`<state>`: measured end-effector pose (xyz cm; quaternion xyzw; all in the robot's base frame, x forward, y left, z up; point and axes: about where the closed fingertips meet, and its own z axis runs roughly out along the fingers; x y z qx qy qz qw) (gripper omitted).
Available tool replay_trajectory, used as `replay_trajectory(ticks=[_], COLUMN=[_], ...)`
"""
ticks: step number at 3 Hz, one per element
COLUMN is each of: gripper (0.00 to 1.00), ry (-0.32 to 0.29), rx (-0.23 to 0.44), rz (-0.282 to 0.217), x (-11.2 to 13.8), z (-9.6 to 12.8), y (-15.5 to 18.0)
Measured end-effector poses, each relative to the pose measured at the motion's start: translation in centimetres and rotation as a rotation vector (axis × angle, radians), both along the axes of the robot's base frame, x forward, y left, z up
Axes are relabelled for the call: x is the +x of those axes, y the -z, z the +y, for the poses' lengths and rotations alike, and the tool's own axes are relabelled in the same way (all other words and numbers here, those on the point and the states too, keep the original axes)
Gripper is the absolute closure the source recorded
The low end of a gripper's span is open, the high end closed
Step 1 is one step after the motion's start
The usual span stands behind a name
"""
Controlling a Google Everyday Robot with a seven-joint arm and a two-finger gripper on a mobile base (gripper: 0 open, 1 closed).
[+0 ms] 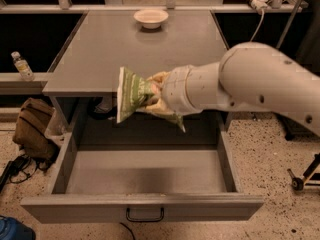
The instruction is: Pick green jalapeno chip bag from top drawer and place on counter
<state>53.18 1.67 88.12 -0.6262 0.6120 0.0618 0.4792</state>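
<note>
Transfer looks to be the step in hand. The two-finger gripper (155,95), on a bulky white arm (260,81), is clamped on the crinkly light-green jalapeno chip bag (131,91). It holds the bag in the air above the open shallow grey metal top drawer (145,207), at the near edge of the flat matte grey counter (140,54). Next, I judge, the bag must travel farther over the counter, sink and be let go. The drawer's visible floor is bare. The small white bowl (151,13) at the counter's far side shows nothing inside.

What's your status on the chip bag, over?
Tool shut on chip bag, above open drawer, at front edge of counter. Bag not yet on counter. Bowl far back, away from bag.
</note>
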Motion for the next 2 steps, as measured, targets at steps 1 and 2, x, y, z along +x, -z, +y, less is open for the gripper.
replay_trajectory(ticks=[1, 2], gripper=[1.0, 1.0], ry=[0.003, 0.001], rx=[-0.047, -0.06], rz=[-0.103, -0.184], x=[3.4, 8.1], z=[-0.4, -0.2], y=[-6.3, -11.3])
